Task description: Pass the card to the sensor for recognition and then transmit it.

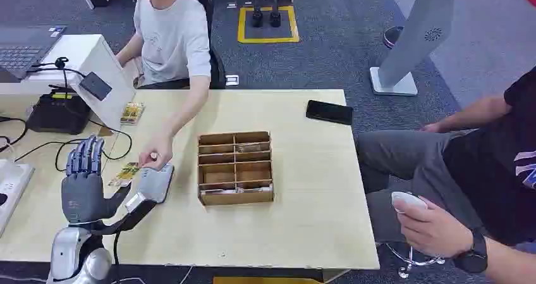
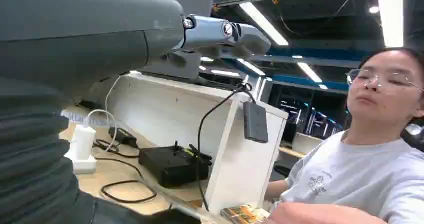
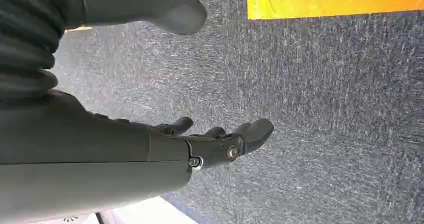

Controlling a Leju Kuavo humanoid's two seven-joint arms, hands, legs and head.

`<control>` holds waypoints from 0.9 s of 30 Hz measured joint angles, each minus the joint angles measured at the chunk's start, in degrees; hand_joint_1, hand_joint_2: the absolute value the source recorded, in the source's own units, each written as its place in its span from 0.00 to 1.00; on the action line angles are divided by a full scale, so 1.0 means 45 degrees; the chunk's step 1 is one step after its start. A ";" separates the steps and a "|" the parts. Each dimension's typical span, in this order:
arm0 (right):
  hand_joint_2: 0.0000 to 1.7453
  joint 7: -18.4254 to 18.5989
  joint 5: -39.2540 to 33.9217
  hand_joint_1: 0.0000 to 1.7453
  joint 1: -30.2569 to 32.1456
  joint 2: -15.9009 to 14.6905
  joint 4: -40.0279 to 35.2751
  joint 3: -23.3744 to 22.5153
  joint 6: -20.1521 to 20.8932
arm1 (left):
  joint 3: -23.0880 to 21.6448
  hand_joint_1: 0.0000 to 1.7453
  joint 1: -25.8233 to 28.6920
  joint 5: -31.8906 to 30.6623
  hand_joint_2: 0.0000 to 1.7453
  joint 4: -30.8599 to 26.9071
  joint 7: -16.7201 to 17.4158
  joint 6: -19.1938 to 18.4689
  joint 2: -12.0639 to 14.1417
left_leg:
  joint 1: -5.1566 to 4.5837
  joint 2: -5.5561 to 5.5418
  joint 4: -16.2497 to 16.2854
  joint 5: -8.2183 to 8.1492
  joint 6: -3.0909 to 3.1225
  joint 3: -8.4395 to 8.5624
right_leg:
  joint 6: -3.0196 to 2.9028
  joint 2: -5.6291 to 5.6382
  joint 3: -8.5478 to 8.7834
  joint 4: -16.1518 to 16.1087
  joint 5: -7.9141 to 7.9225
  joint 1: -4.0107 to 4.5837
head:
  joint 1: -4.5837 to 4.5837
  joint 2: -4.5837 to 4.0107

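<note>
On the pale wooden table (image 1: 303,189), at 8 o'clock in our head view, our left hand (image 1: 85,183) stands upright, fingers spread, holding nothing. At its 1 o'clock, a person's hand (image 1: 155,154) pinches the small yellow-green printed card (image 1: 124,173) flat on the tabletop. Our right hand (image 3: 215,144) hangs over grey carpet, fingers loosely apart, empty.

Lighting is even and bright in the head view; the pale wooden table (image 1: 303,189) shows soft, short shadows beside the brown cardboard divider box (image 1: 235,167). The left wrist view faces long white ceiling strip lights (image 2: 262,17) that glare, leaving the near dark grey hand cover (image 2: 75,39) dim and blurred. The speckled grey carpet (image 3: 325,109) is sharp.
</note>
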 joint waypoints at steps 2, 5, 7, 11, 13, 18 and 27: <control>1.00 0.0000 0.0000 0.00 -0.0001 0.0000 0.0000 -0.0005 0.0000 | 0.0000 1.00 0.0011 0.0083 1.00 0.0000 0.0000 -0.0049 0.0034 | 0.0001 0.0000 0.0000 0.0000 0.0000 -0.0001 | 0.0000 -0.0001 0.0000 0.0000 0.0000 0.0001 | 0.0000 0.0000; 1.00 0.0000 0.0000 0.00 -0.0001 0.0000 0.0000 -0.0019 0.0000 | 0.0000 1.00 0.0013 0.0170 1.00 0.0000 0.0000 -0.0093 0.0063 | 0.0000 0.0000 0.0000 0.0000 0.0000 -0.0001 | 0.0000 -0.0001 0.0001 0.0000 0.0000 0.0000 | 0.0000 0.0000; 1.00 0.0000 0.0000 0.00 0.0000 0.0000 0.0000 -0.0063 -0.0005 | 0.0000 1.00 0.0013 0.0257 1.00 0.0000 0.0000 -0.0112 0.0078 | 0.0000 0.0000 0.0000 0.0000 0.0000 -0.0001 | 0.0000 -0.0001 0.0001 0.0000 0.0000 0.0000 | 0.0000 0.0000; 1.00 0.0039 0.0024 0.00 -0.0001 0.0000 0.0000 -0.0097 -0.0001 | 0.0000 1.00 0.0015 0.0451 1.00 -0.0005 -0.0039 -0.0151 0.0092 | 0.0000 -0.0001 0.0000 0.0000 0.0000 -0.0001 | 0.0000 -0.0001 0.0002 0.0000 0.0000 0.0000 | 0.0000 0.0000; 1.00 0.0039 0.0034 0.00 0.0000 0.0000 0.0000 -0.0107 -0.0005 | 0.0005 1.00 0.0020 0.0553 1.00 0.0000 -0.0120 -0.0166 0.0097 | 0.0000 -0.0001 0.0000 0.0000 0.0000 -0.0001 | 0.0000 -0.0001 0.0001 0.0000 0.0000 0.0000 | 0.0000 0.0004; 1.00 0.0019 0.0083 0.00 -0.0001 0.0000 0.0000 -0.0155 -0.0005 | 0.0005 1.00 0.0063 0.1901 1.00 -0.0034 -0.0982 -0.0175 0.0073 | 0.0000 -0.0001 0.0000 0.0000 0.0000 0.0000 | 0.0000 -0.0001 0.0002 0.0000 0.0000 0.0000 | 0.0000 0.0004; 1.00 0.0005 0.0150 0.00 -0.0005 0.0000 0.0000 -0.0194 -0.0029 | 0.0039 1.00 0.0092 0.4232 1.00 -0.0306 -0.1491 -0.1386 -0.0282 | 0.0000 -0.0001 0.0000 0.0000 0.0000 0.0000 | 0.0000 -0.0002 0.0002 0.0000 0.0000 0.0000 | 0.0000 0.0000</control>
